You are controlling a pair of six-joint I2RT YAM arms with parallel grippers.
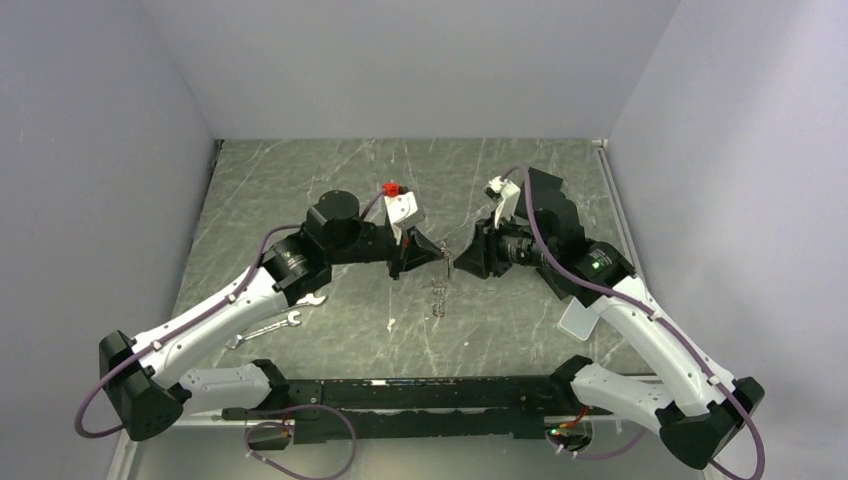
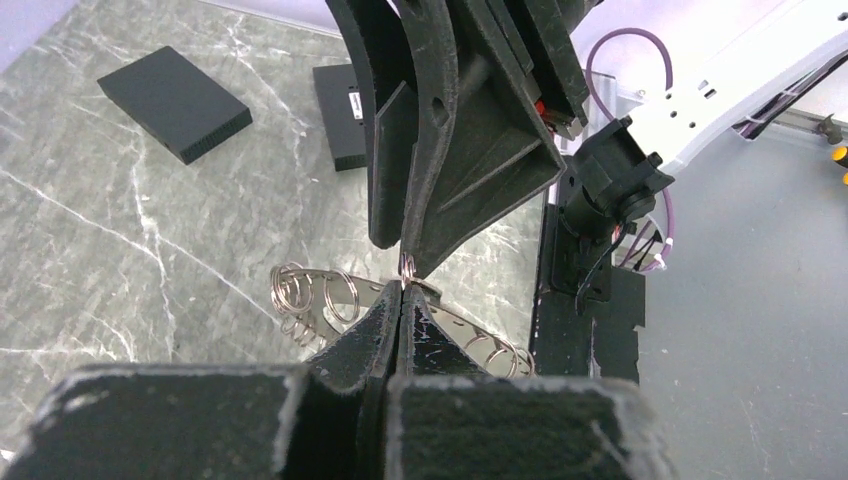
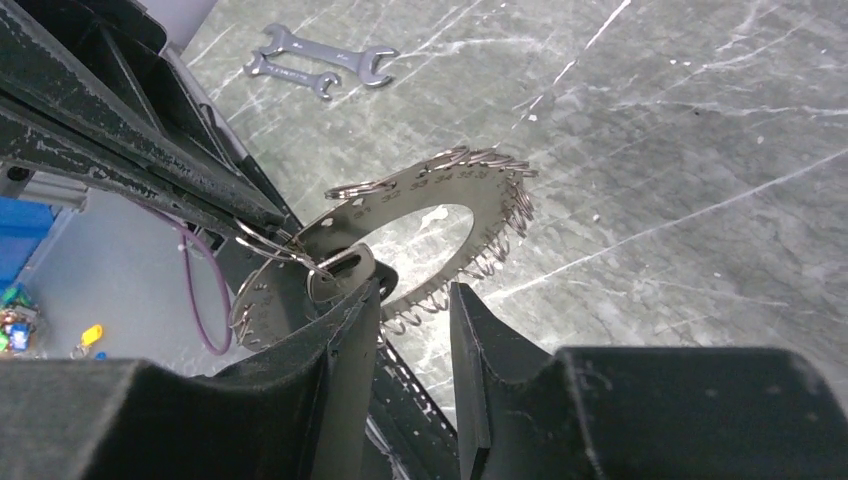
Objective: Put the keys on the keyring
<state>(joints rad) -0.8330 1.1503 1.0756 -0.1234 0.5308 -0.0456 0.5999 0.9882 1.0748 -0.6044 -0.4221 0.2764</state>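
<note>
I judge this to be mid-threading. My left gripper [image 2: 400, 297] is clamped tight on the rim of the keyring [image 3: 400, 205], which hangs above table centre, at six o'clock from the meeting fingertips. My right gripper [image 3: 415, 292] stands parted and grips nothing. What looks like a flat silver key [image 3: 337, 273] sits at its ten o'clock. The keyring is thin stamped metal edged with wire split rings. The next move calls for pinching the key and steering it into a loop.

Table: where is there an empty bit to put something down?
The far strip of table by the back wall is bare. So is the patch between the keyring and the right arm. The middle is crowded: the left gripper and right gripper meet there at the keyring. Two wrenches lie near the left arm.
</note>
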